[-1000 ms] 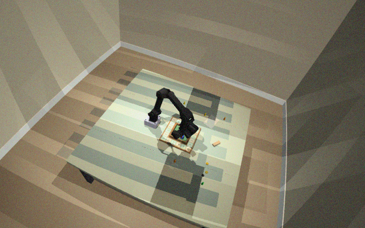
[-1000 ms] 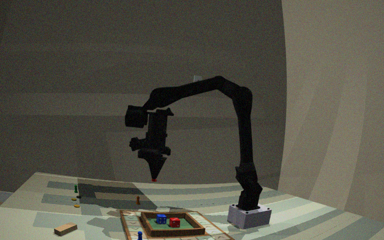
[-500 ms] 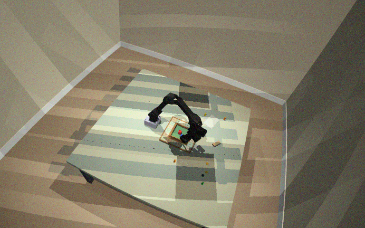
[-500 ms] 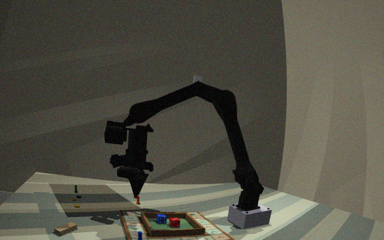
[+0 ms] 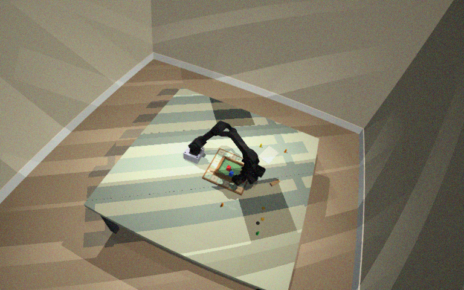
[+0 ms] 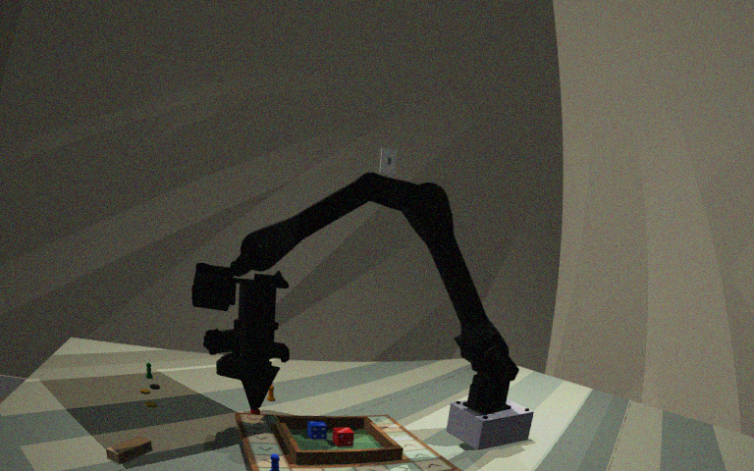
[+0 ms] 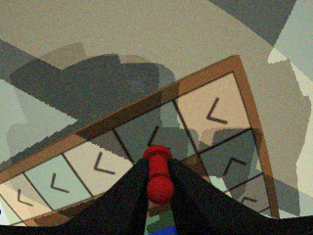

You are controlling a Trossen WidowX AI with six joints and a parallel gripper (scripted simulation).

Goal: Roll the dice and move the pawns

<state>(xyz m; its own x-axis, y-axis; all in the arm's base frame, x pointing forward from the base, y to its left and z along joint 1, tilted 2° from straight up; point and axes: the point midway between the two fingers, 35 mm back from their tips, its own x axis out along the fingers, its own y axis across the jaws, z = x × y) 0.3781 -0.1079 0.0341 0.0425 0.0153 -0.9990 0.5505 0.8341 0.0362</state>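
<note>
The red pawn is upright between the fingertips of my gripper, which is shut on it. It is low over the arrow board, by the dark square beside the corner square in the wrist view; whether its base touches is unclear. The red die and blue die lie in the tray. Their top numbers are too small to read surely. The blue pawn stands on the board's near left side in the exterior view; my arm hides it in the top view.
An orange pawn stands beyond the board. A wooden block lies beside it. A green pawn, a black disc and yellow discs are farther off. A white card lies between small pieces.
</note>
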